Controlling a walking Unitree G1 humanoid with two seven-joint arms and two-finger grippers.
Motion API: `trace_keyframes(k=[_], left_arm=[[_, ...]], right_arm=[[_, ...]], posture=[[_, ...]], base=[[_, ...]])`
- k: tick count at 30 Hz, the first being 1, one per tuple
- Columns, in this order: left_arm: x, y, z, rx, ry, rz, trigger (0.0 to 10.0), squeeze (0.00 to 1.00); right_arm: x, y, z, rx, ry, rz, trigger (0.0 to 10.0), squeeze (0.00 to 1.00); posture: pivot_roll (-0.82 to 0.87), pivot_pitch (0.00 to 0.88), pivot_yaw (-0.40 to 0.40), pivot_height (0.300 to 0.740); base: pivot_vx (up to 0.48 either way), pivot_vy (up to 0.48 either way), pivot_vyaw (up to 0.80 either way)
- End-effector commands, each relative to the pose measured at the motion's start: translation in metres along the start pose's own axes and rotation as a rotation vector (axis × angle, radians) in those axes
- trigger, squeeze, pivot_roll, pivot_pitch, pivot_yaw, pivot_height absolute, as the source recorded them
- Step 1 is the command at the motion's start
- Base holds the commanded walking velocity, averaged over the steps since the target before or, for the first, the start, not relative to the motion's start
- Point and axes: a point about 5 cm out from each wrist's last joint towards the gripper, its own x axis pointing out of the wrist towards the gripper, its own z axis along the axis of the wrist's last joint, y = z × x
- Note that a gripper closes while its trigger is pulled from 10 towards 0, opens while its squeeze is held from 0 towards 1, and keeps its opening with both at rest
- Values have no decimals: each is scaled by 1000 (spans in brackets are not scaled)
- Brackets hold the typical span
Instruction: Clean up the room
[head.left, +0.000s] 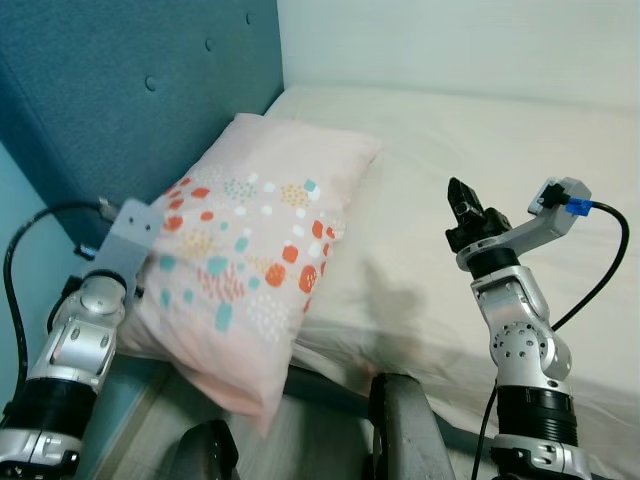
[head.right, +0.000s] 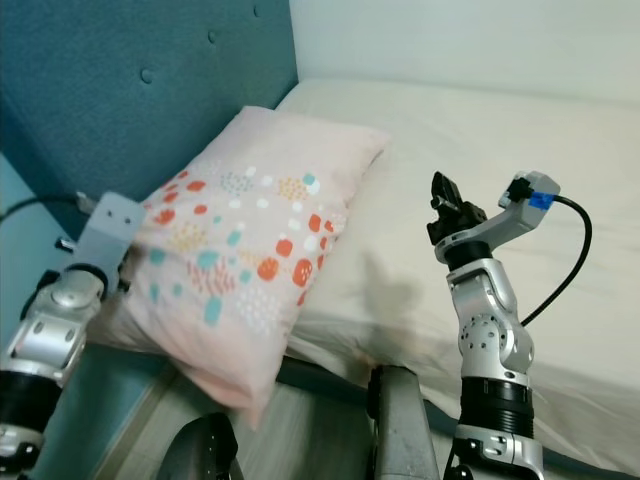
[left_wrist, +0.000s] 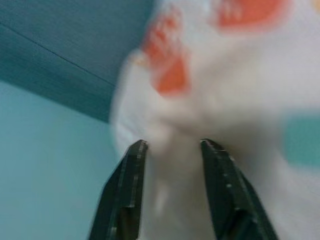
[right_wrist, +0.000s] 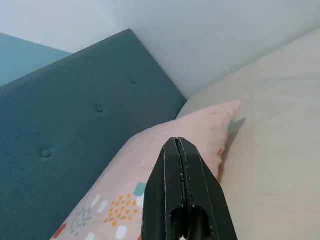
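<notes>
A pale pink pillow (head.left: 255, 250) with orange, teal and white spots lies slanted at the head of the bed, its lower corner hanging off the mattress edge. My left gripper (left_wrist: 171, 146) is open at the pillow's near left edge; the wrist view shows pillow fabric (left_wrist: 175, 165) beyond the parted fingers. In the head views that hand's fingers are hidden behind its grey camera mount, with the silver left arm (head.left: 85, 335) showing. My right gripper (head.left: 462, 205) is raised over the mattress to the right of the pillow, fingers shut on nothing (right_wrist: 179, 170).
The bed's cream sheet (head.left: 470, 150) spreads right and back to a white wall. A teal tufted headboard (head.left: 130, 90) rises behind the pillow. Below the mattress edge are grey wooden floor (head.left: 300, 440) and my dark legs (head.left: 400, 430).
</notes>
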Motion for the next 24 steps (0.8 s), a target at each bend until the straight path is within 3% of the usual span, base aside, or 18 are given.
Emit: trace_keyframes(k=[1,6,10,13,14,15,16,17,18,19,20,22,24], left_arm=[[-3,1,3,61,-22,-89,10000,1000],[-6,5,12,174,-62,-248,10000,1000],[-21,19,23,344,-113,-504,10000,1000],[-28,22,23,407,-125,-575,10000,1000],[-40,23,22,446,-142,-693,10000,471],[-53,24,21,493,-162,-803,10000,471],[-53,24,21,493,-162,-803,10000,471],[-66,27,17,554,-151,-915,10000,0],[-76,31,11,619,-110,-1006,10000,0],[-76,31,11,619,-110,-1006,10000,0],[-83,33,-1,719,-28,-1102,10000,0],[-83,33,-1,719,-28,-1102,10000,0],[-81,23,-12,784,5,-1163,10000,0]], right_arm=[[4,1,2,-2,-13,13,10000,0],[7,1,2,-2,-12,19,10000,0],[9,2,0,3,-12,31,10000,0],[9,2,-1,2,-12,32,10000,0],[8,2,-1,1,-12,33,10000,0],[8,2,-1,0,-11,33,10000,0],[8,2,-1,0,-11,33,10000,0],[8,1,0,-3,-12,33,10000,0],[8,0,1,-7,-13,32,10000,0],[8,0,1,-7,-13,32,10000,0],[8,-2,3,-10,-15,30,10000,0],[8,-2,3,-10,-15,30,10000,0],[9,-2,3,-11,-18,28,10000,0]], posture=[[-45,74,40,451],[-35,63,36,451],[-38,51,39,451],[-41,48,40,451],[-46,43,39,451],[-46,43,39,451],[-46,43,39,451],[-49,42,41,451],[-45,43,40,451],[-45,43,40,451],[-40,42,40,451],[-40,42,40,451],[-45,47,42,451]], base=[[0,0,0],[0,0,0],[0,0,0],[0,0,0],[0,0,0],[0,0,0],[0,0,0],[0,0,0],[0,0,0],[0,0,0],[0,0,0],[0,0,0],[0,0,0]])
